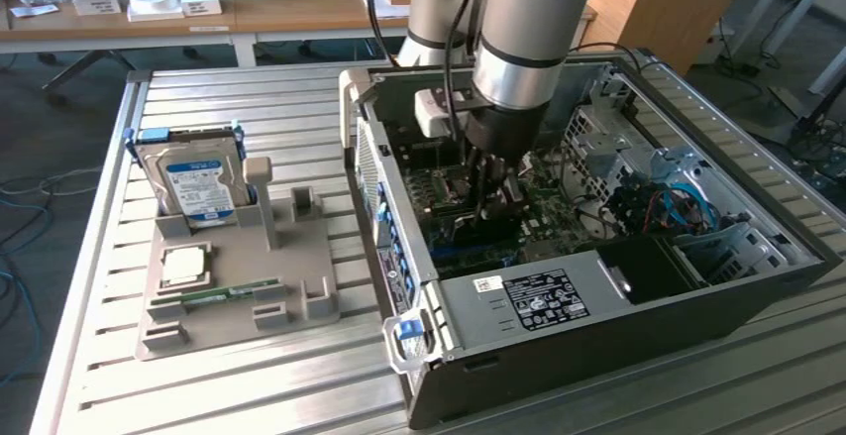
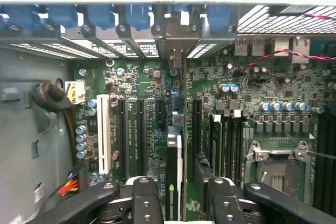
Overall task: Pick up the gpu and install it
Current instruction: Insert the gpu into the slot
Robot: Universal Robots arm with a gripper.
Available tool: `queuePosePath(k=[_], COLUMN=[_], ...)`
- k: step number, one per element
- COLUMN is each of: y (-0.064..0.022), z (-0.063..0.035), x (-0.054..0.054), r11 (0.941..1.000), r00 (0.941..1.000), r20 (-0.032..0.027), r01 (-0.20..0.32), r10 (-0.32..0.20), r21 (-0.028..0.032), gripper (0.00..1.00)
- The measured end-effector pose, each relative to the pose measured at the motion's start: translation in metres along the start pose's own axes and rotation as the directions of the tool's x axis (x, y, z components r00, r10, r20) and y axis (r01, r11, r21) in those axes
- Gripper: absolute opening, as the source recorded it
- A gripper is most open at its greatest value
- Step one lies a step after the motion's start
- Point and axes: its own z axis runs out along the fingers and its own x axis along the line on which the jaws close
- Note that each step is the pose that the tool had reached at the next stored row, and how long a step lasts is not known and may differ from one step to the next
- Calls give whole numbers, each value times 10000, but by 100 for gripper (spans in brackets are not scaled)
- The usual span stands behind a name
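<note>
The arm [image 1: 529,19] reaches down into the open computer case [image 1: 740,286], which lies on its side on a slatted table [image 1: 264,108]. The gripper [image 1: 486,182] is low over the motherboard [image 1: 556,232], hemmed by the case's rear wall on the exterior view's left and the drive cage [image 1: 621,138] on the exterior view's right.

In the wrist view the gpu [image 2: 173,171] stands on edge between the two black fingers [image 2: 144,200], running straight toward the rear slot openings, its metal bracket [image 2: 176,45] up against the case's rear wall among the blue latches [image 2: 100,17]. The jaws are part open, one on each side of the card; whether the pads touch its faces cannot be told. Long black slots [image 2: 131,135] lie just beside the card on one side, more slots and the CPU socket [image 2: 275,169] on the other, so there is little side room.

Outside the case, a grey holder [image 1: 238,276] carries a hard drive [image 1: 196,187], a CPU [image 1: 182,265] and a RAM stick [image 1: 228,293], well apart from the gripper.
</note>
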Motion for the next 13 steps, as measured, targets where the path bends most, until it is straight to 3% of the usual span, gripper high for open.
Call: queuePosePath(k=[13], y=[-6], z=[-326], x=[-1], r11=[10000], r00=[10000], r20=[1], r01=[0], r10=[0], r21=[1], gripper=[40])
